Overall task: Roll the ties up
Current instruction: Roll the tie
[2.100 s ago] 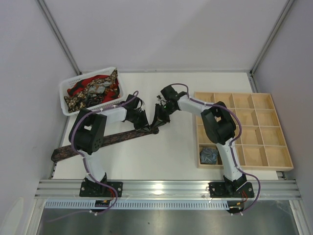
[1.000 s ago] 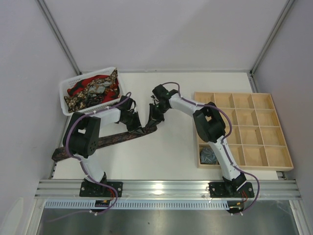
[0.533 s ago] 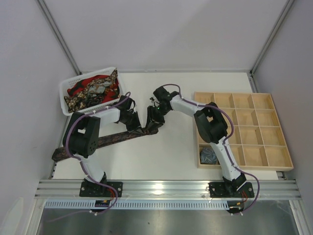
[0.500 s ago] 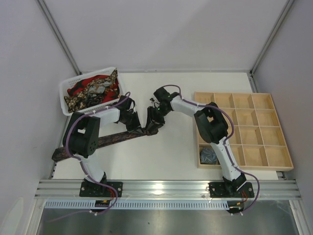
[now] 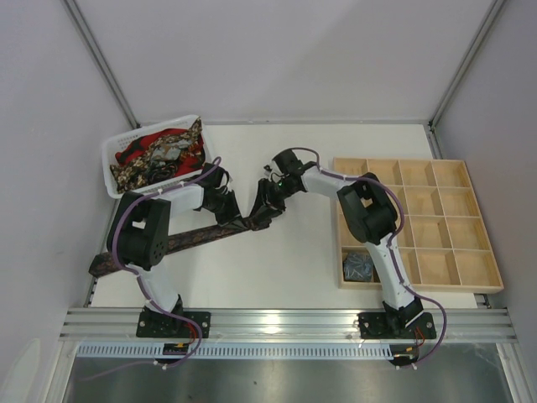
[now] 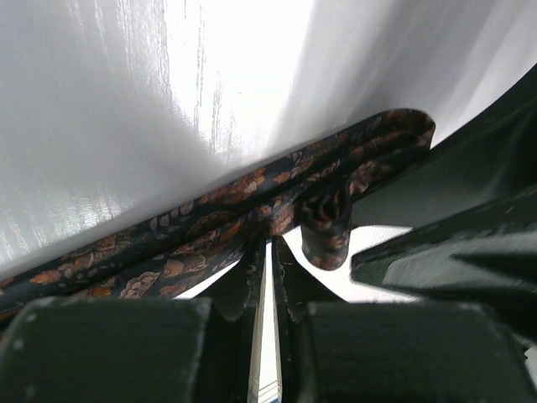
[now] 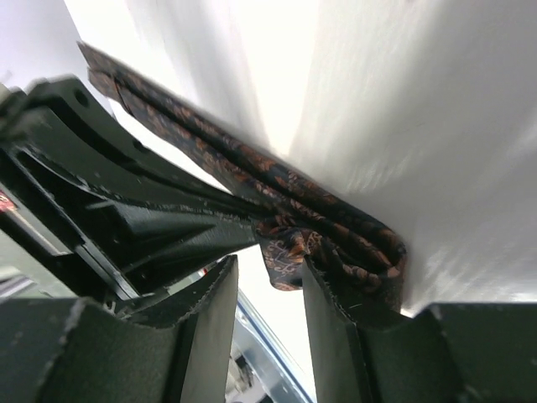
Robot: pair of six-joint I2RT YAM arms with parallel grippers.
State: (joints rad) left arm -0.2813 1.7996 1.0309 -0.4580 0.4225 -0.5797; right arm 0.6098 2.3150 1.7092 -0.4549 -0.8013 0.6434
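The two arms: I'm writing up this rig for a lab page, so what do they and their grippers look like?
Both the left arm and right arm have white links joined by bulky black joint housings, with a loose purple cable along each. The left gripper and right gripper are black, with flat tapering fingers, slightly scuffed at the edges.

Tie [image 6: 210, 243]: woven patterned cloth, slight sheen. Surface [image 5: 294, 252]: smooth, semi-gloss, glare patches. Left claw [image 6: 268, 256], right claw [image 7: 268, 277]: black matt plastic, edges scuffed. Tray [image 5: 419, 287]: pale bare wood, matt. Basket [image 5: 151, 133]: white plastic, smooth. Rail [image 5: 285, 319]: brushed metal.
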